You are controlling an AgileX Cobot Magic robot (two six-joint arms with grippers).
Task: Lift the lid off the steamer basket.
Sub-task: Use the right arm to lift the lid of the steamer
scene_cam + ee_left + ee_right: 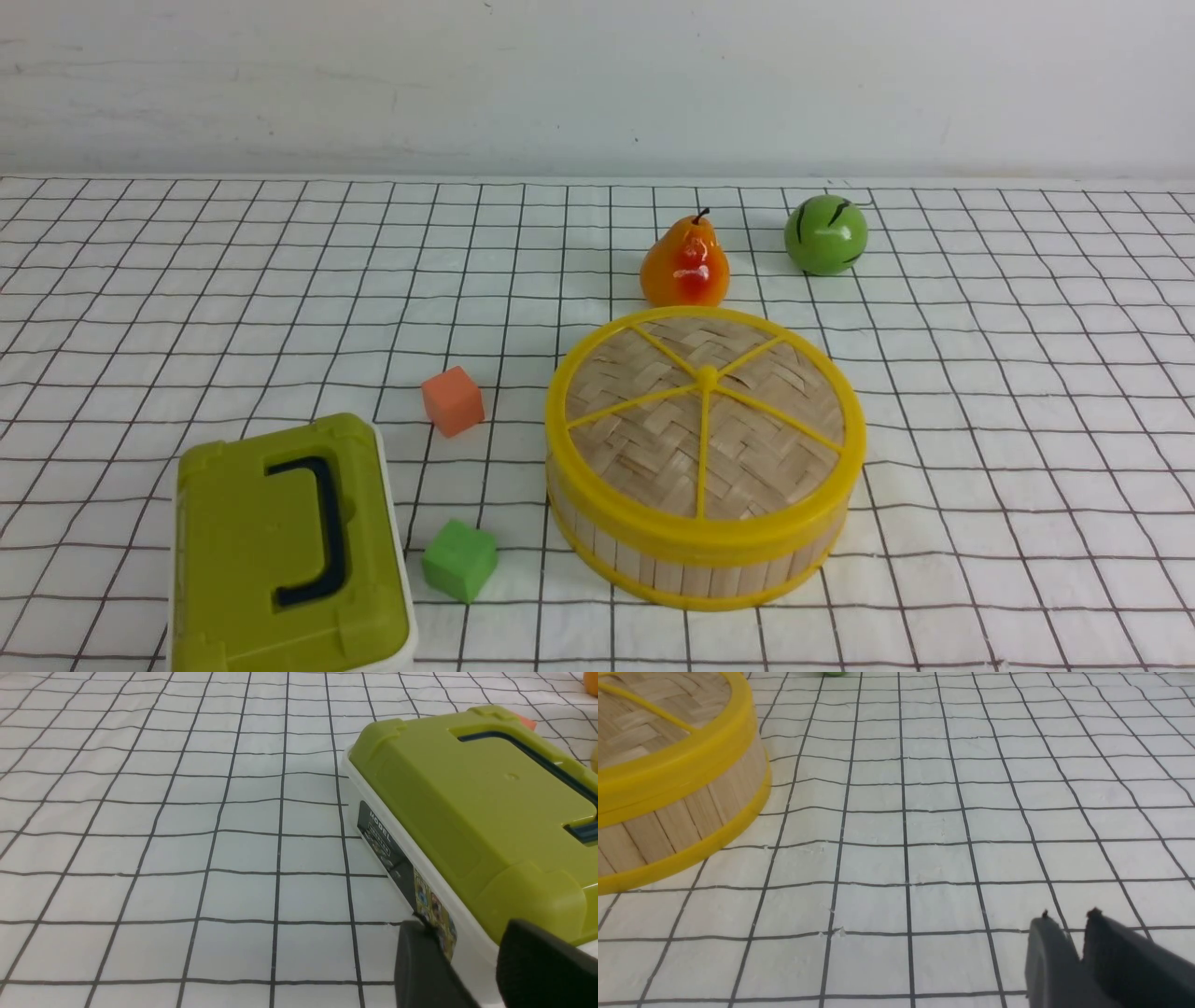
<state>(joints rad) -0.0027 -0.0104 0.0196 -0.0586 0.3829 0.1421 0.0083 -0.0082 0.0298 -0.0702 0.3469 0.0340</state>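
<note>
Nearest of all, the right gripper (1069, 919) is seen low over bare checked cloth (980, 420), its jaws parted only narrowly and holding nothing. The left gripper (472, 942) is held beside the near left olive-green box (289, 551), its jaws set moderately apart and likewise empty. A green cube (459, 558) is found just right of that box.

Right of centre, the steamer basket (695, 560) is set upright on the cloth, and the lid (705, 420) is seated flat on top of it, not yet raised. From the right wrist view the basket is seen well off to one side of the jaws, with clear cloth between.

The lid is judged to be light and fairly stiff at its thick yellow rim, while the woven bamboo panel is probably thin and easily dented, so it is best not pinched. The smooth plastic may prove slippery. A hold is best taken on the rim at its near right edge, or failing that on a spoke. The basket itself looks light, so it may be dragged up with the lid if the fit is snug.

Farther back an orange cube (453, 399) is seen to the left, then a pear (684, 266) just behind the basket, and a green toy watermelon farthest right.
</note>
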